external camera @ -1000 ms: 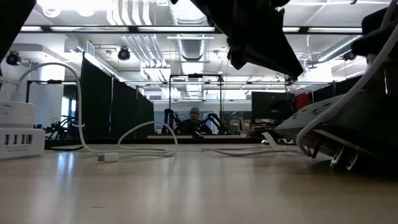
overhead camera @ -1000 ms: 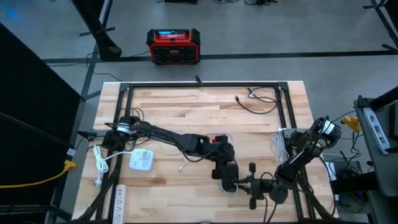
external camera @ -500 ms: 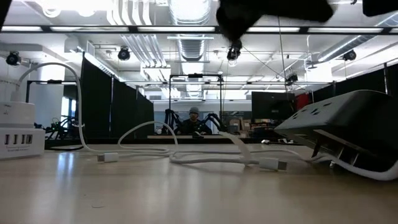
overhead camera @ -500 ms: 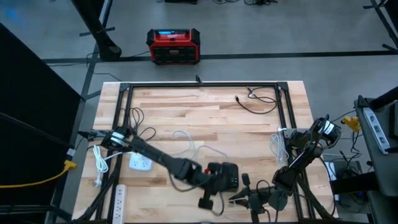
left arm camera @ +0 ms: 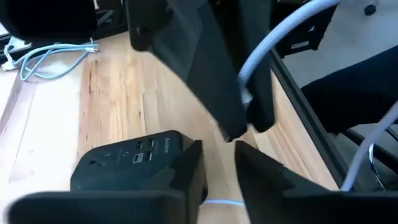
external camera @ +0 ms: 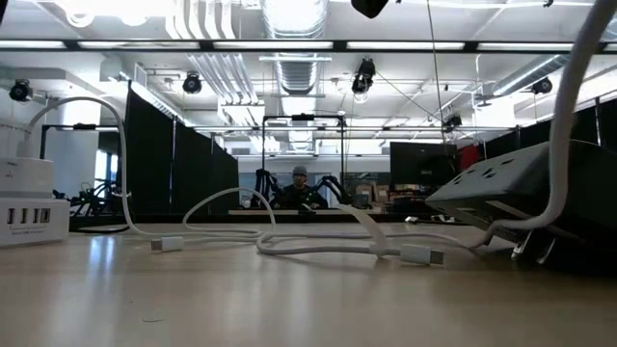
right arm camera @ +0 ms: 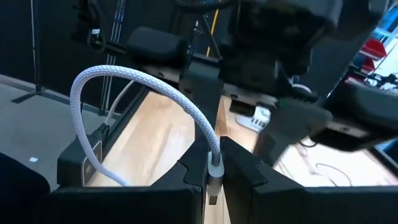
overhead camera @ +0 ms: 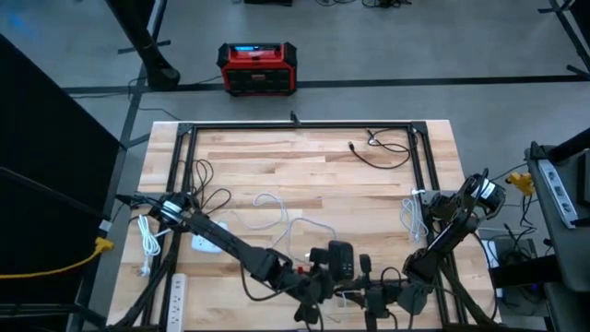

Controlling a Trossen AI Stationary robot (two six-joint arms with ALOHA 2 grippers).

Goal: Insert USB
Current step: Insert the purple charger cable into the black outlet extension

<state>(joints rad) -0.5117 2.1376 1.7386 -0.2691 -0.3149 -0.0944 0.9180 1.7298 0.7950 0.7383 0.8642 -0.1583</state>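
Pinching the white cable (right arm camera: 146, 87), the right end effector (right arm camera: 213, 163) sits closed.

Two dark jointed arms, each claw (right arm camera: 213, 163) black and two-fingered.

One wooden table (overhead camera: 304, 166) carries two arms, each ending in one gripper: left gripper (overhead camera: 318, 300), right gripper (overhead camera: 373, 297). Two charging hubs: one black (overhead camera: 339, 258), one white (overhead camera: 210, 243). One white power strip (overhead camera: 178, 295) lies at seven o'clock. One black cable (overhead camera: 383, 152) lies at one o'clock. One red box (overhead camera: 257, 67) stands on the floor.
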